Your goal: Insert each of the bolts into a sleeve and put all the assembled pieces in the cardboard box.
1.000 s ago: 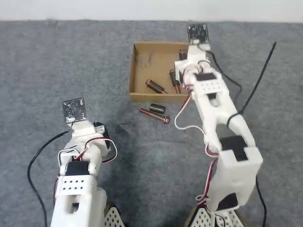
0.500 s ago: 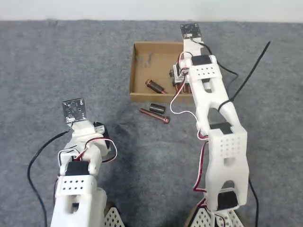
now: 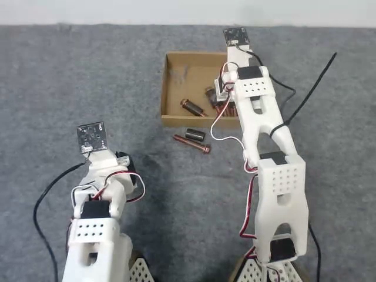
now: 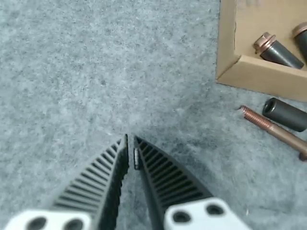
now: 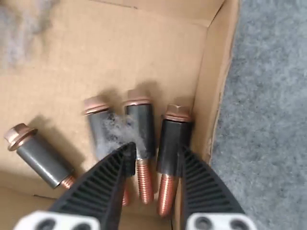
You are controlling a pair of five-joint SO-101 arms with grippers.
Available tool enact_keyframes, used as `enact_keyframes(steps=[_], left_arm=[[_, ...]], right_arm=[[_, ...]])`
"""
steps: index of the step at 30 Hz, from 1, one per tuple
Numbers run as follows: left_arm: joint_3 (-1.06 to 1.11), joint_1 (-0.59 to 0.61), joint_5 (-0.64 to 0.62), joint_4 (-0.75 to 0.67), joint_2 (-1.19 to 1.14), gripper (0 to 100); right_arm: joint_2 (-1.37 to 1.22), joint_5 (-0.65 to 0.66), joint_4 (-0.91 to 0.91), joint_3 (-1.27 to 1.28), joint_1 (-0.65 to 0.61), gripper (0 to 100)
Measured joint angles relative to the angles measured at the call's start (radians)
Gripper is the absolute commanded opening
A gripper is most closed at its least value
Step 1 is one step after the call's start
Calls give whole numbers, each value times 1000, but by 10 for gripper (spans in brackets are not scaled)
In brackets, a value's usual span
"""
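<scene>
While the right gripper [image 5: 154, 163] hangs over the cardboard box [image 3: 163, 88], its fingers stand moderately apart, clamped on nothing. Below them three assembled pieces [image 5: 139, 127] lie side by side, the outermost just beside the box's right wall. A fourth assembled piece [image 5: 38, 158] lies apart from them, nearer the box's middle. One loose bolt [image 3: 191, 143] and one loose sleeve [image 3: 195, 134] lie close together on the grey tabletop [image 3: 88, 70], just outside the box's near wall. The left gripper [image 4: 130, 143] hovers over bare tabletop, well apart from the box, its fingers nearly touching and empty.
</scene>
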State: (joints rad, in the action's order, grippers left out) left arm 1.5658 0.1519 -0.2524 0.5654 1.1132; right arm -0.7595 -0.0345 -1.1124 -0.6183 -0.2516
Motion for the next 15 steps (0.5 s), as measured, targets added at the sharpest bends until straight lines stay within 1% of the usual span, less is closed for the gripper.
enact_keyframes(steps=[3, 7, 10, 15], left_arm=[[0, 0, 0, 0, 0, 15], [0, 2, 0, 0, 0, 15], [0, 0, 0, 0, 0, 15], [0, 0, 0, 0, 0, 15]], right_arm=[[2, 0, -18, -17, 0, 6], [38, 0, -94, -34, 0, 6], [114, 0, -187, -34, 0, 6], [219, 0, -394, -34, 2, 6]])
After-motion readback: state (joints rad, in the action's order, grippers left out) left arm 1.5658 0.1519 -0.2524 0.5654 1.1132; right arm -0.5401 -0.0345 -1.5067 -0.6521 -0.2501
